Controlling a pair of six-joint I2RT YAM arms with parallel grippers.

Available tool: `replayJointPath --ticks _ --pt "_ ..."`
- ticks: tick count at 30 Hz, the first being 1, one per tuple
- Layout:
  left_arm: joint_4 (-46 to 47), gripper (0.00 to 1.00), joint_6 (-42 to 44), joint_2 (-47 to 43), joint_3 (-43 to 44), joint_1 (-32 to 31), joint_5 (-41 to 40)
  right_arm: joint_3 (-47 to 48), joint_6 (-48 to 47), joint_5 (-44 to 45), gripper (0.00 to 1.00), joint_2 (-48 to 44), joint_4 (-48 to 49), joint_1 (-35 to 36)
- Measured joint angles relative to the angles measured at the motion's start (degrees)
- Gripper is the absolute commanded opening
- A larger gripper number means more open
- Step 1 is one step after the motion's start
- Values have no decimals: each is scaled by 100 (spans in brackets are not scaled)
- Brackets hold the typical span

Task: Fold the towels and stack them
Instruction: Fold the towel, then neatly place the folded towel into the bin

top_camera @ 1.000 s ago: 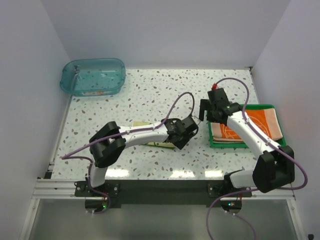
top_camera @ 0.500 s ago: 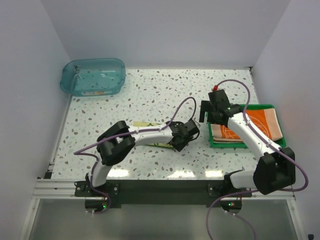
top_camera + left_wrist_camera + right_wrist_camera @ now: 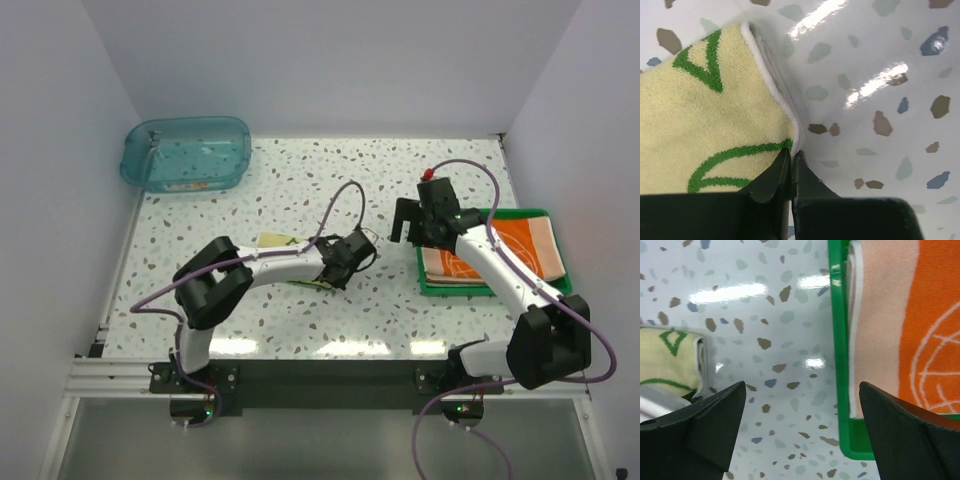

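Clamping the left tool [image 3: 791, 159] on the white hem of the yellow-and-green towel [image 3: 705, 120] lying folded on the bench [image 3: 880, 75], hovering the right tool [image 3: 802, 410] wide apart beside the green tray [image 3: 837, 340] already holding the folded orange towel [image 3: 920, 315], probably leaving this stacking.

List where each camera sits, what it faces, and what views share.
Top external: above and behind the arm bases, looking down on the speckled white table; both arms show.
Left wrist: on the left arm, facing down at the pale yellow cloth towel with green pattern; left hand pinched shut on its hem.
Right wrist: on the right arm, facing down between that towel and the green plastic tray of the orange cloth towel; right hand open.
All three show the yellow towel.
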Motion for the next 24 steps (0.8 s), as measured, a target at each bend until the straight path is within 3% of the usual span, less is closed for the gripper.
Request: replayJointPath --ticks 7,13,24 --pt "308 0 -42 -693 -791 699 553 -144 879 -1121 98 109 901 2" --pt "389 0 -120 -1047 -859 723 852 -343 1834 -1858 98 909 1915 286" --pt "420 0 -201 -1211 -859 765 975 -949 3259 -2406 97 1908 3364 975"
